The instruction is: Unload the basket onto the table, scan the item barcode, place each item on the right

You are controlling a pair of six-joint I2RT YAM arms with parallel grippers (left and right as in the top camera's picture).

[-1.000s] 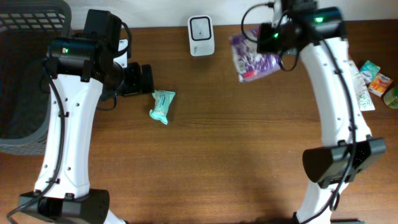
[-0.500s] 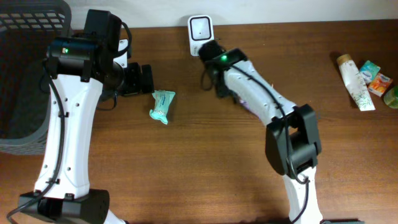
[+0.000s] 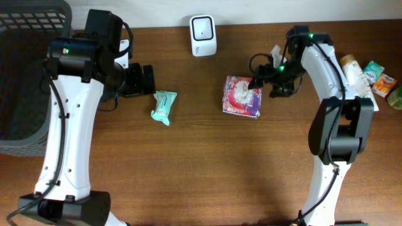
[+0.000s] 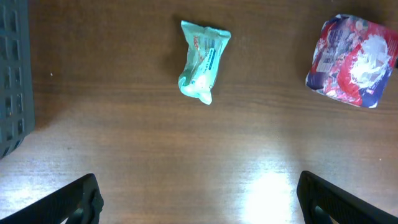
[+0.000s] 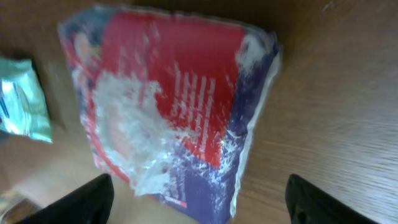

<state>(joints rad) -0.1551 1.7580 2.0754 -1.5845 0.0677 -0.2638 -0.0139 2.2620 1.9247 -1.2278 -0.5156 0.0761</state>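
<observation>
The item, a red and purple plastic packet (image 3: 242, 96), lies flat on the table right of centre; it fills the right wrist view (image 5: 174, 106). My right gripper (image 3: 259, 81) is open at the packet's right edge, its fingers (image 5: 81, 199) wide apart on either side of the packet's near end (image 5: 202, 205), gripping nothing. The white barcode scanner (image 3: 203, 27) stands at the back edge. A teal packet (image 3: 164, 107) lies left of centre, also in the left wrist view (image 4: 204, 61). My left gripper (image 3: 146, 80) hovers open and empty just left of it (image 4: 208, 202).
A dark grey basket (image 3: 25, 69) fills the far left (image 4: 12, 74). At the right edge lie a white bottle (image 3: 358, 81), a green box (image 3: 375, 69) and an orange box (image 3: 384, 83). The red packet also shows in the left wrist view (image 4: 351, 61).
The right arm carried the red and purple packet from up beside the scanner down to the table, then opened and let it go. The left arm has not moved.
</observation>
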